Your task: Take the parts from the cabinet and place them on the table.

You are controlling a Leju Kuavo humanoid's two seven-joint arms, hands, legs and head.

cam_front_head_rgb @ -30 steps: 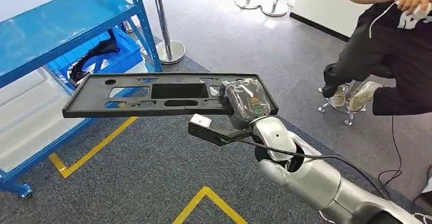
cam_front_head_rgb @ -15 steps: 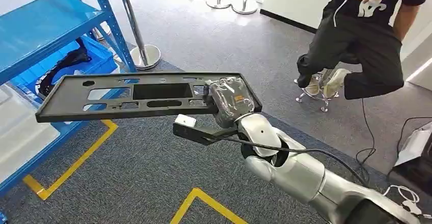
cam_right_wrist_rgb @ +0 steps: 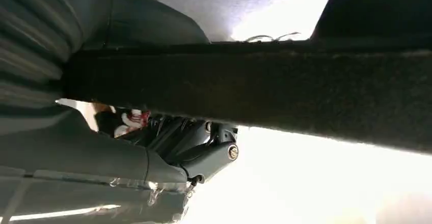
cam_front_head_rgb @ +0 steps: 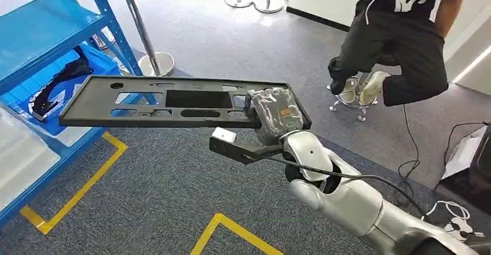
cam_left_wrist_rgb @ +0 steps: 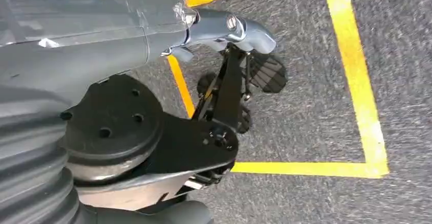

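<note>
- Grey carpet (cam_front_head_rgb: 173, 191) marked with yellow floor tape (cam_front_head_rgb: 75, 200) runs beneath the robot; chrome stanchion posts (cam_front_head_rgb: 142, 32) stand on it beyond the blue shelving cabinet (cam_front_head_rgb: 40, 23) at the left.
- A person (cam_front_head_rgb: 405, 40) in dark clothes sits at the far right, feet on a chair base (cam_front_head_rgb: 347, 101), with cables (cam_front_head_rgb: 414, 156) trailing across the carpet nearby.
- Open carpet lies under the carried part and between the cabinet's blue uprights and the person; the part's far end hangs near the cabinet's front edge, above a blue bin (cam_front_head_rgb: 69, 84) that holds another dark piece.
- The long black panel (cam_front_head_rgb: 173, 101), flat and pierced with cut-outs, is held level in the air, well above the floor; its long axis runs left to right across the head view, its free end pointing toward the cabinet.
- The right hand (cam_front_head_rgb: 277, 116), wrapped in a clear cover, grips the panel's right end, fingers clamped over its edge; in the right wrist view (cam_right_wrist_rgb: 168, 137) the panel (cam_right_wrist_rgb: 254, 89) crosses as a dark band against glare, so the exact finger contact there is hard to make out.
- The left hand (cam_left_wrist_rgb: 229, 86) hangs over the taped carpet, its dark fingers spread open, holding nothing.
</note>
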